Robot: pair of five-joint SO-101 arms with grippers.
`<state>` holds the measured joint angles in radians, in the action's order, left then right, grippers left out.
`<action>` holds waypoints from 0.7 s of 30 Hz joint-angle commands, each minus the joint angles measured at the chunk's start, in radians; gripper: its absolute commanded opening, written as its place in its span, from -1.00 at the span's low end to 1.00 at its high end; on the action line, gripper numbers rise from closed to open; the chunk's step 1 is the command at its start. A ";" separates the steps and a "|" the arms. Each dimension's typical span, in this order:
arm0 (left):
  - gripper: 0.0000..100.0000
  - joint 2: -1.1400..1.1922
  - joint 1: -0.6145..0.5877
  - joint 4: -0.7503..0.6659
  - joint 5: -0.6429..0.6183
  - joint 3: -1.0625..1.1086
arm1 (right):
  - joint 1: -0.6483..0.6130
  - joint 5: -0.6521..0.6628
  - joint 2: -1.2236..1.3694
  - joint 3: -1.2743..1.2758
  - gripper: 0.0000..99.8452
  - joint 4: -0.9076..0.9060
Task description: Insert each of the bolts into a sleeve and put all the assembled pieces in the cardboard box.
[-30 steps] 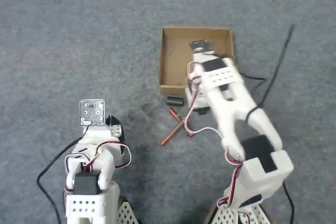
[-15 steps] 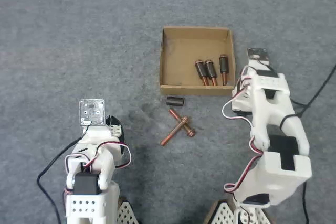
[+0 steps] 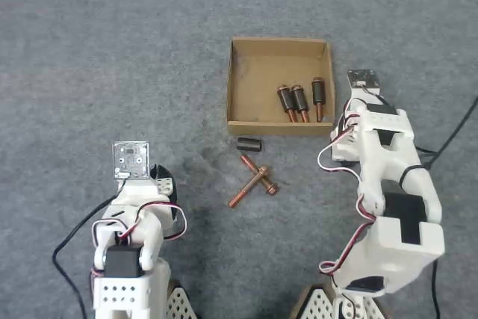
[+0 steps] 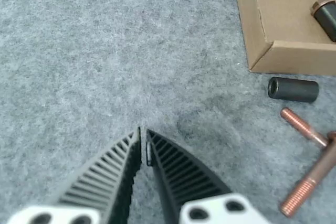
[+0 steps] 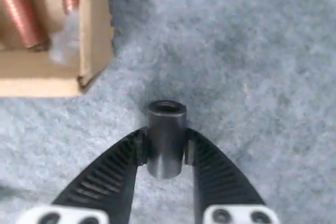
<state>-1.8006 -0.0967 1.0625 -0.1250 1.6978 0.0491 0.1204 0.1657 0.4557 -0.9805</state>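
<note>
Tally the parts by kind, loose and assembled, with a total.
Assembled pieces in the box: 3
Loose bolts on the carpet: 2
Loose sleeves: 2, one on the carpet, one between the right tool's fingers
Total: 7

My surface [image 3: 112,50] is grey cloth, fuzzy and matt like felt. The cardboard box [image 3: 240,87] is plain brown paperboard, matt, frayed at one corner. The loose bolts [image 3: 246,189] look like copper-toned metal, faintly shiny, with threaded ends. The loose sleeve [image 4: 293,89] and the sleeve between my right gripper's fingers are dark and smooth with a dull sheen. My right gripper [image 5: 165,142] and left gripper [image 4: 143,139] have black ribbed plastic fingers on white plastic mounts.
</note>
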 commanded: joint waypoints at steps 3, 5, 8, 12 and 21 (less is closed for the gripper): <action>-0.98 -0.018 -0.003 -0.029 0.009 -0.013 | 0.001 0.098 -0.085 -0.008 -0.82 -0.028; -0.98 -0.018 -0.003 -0.029 0.009 -0.013 | -0.001 0.107 -0.087 -0.012 -0.82 -0.058; -0.98 -0.018 -0.003 -0.028 0.009 -0.013 | -0.001 0.117 -0.113 -0.015 -0.81 -0.070; -0.98 -0.018 -0.003 -0.028 0.009 -0.013 | -0.001 0.152 -0.125 -0.014 -0.80 -0.065; -0.98 -0.018 -0.003 -0.028 0.009 -0.013 | 0.001 0.155 -0.031 -0.014 -0.80 0.044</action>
<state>-1.8006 -0.0967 1.0625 -0.1250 1.6978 0.0491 0.2616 0.1243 0.4557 -0.9789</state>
